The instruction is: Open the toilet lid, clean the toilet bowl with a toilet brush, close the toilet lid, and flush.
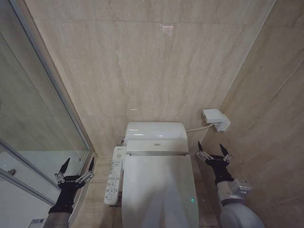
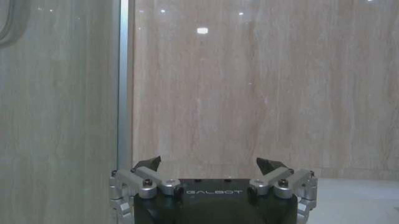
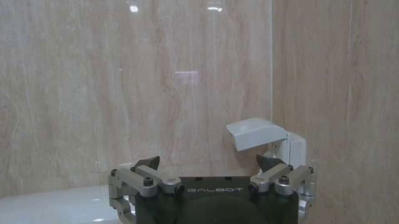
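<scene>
I had the toilet lid (image 1: 159, 190) shut, centred between both arms. Left gripper (image 1: 76, 167) and right gripper (image 1: 214, 151) hung wide open, empty. Risk: the glossy lid could slip during lifting.

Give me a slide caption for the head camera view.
Both grippers, left and right, hang open either side of the toilet, its toilet lid shut.
</scene>
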### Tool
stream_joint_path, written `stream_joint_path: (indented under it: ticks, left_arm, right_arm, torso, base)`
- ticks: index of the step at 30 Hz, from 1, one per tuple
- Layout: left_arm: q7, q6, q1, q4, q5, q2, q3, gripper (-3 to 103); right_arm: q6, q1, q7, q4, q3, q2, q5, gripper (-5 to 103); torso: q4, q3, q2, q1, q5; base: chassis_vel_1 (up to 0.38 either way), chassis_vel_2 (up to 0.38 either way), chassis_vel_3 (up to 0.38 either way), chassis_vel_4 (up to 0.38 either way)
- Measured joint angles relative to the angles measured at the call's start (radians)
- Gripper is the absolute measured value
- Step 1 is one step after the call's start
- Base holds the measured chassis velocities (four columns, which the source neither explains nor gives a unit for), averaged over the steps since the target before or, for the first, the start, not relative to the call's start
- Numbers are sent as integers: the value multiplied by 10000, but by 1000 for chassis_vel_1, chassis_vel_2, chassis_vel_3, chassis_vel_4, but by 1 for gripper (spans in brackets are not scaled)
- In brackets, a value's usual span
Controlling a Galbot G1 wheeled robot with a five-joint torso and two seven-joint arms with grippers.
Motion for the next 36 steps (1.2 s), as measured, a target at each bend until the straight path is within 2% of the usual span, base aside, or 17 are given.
stream_joint_path:
  ticks: [13,17,19,20,21,22,25,26,29,30,32,36]
  left_arm:
    - [0,18,-20,1,0,-11,6,100]
    - [29,290,-239,71,42,-131,98,100]
    - [127,944,-731,279,170,-409,298,100]
    - [127,944,-731,279,170,-409,298,100]
    - [187,1362,-1043,401,251,-585,418,100]
    - [329,2343,-1772,707,442,-993,709,100]
    - [491,3450,-2600,1042,659,-1457,1044,100]
    - [491,3450,-2600,1042,659,-1457,1044,100]
    - [648,4545,-3411,1370,870,-1916,1374,100]
    - [648,4545,-3411,1370,870,-1916,1374,100]
    - [755,5285,-3973,1589,1013,-2229,1600,100]
    - [798,5580,-4183,1679,1074,-2345,1688,100]
  right_arm:
    - [0,0,0,0,0,0,0,100]
    - [0,1,0,0,0,0,0,100]
    - [0,0,0,0,0,0,0,100]
    - [0,0,0,0,0,0,0,100]
    - [0,0,0,0,0,0,0,100]
    - [0,0,0,0,0,1,0,100]
    - [0,0,0,0,0,0,0,100]
    - [0,0,0,0,0,0,0,100]
    - [0,0,0,0,0,0,0,100]
    - [0,0,0,0,0,0,0,100]
    - [0,0,0,0,-1,0,0,100]
    - [0,0,0,0,0,0,0,100]
  torso:
    - [1,0,0,0,1]
    - [2,0,0,0,5]
    - [-1,0,0,0,-1]
    - [-1,0,0,0,-1]
    - [-1,0,0,0,1]
    - [-1,0,0,0,1]
    - [0,1,0,0,2]
    - [0,1,0,0,2]
    - [0,1,0,0,2]
    - [0,1,0,0,2]
    - [-1,1,-1,0,1]
    - [0,1,-1,1,3]
  base:
    - [0,0,0,0]
    - [0,0,0,0]
    - [0,0,0,0]
    - [0,0,0,0]
    - [0,0,0,0]
    - [0,0,0,0]
    - [0,0,0,0]
    - [0,0,0,0]
    - [0,0,0,0]
    - [0,0,0,0]
    - [0,0,0,0]
    - [0,0,0,0]
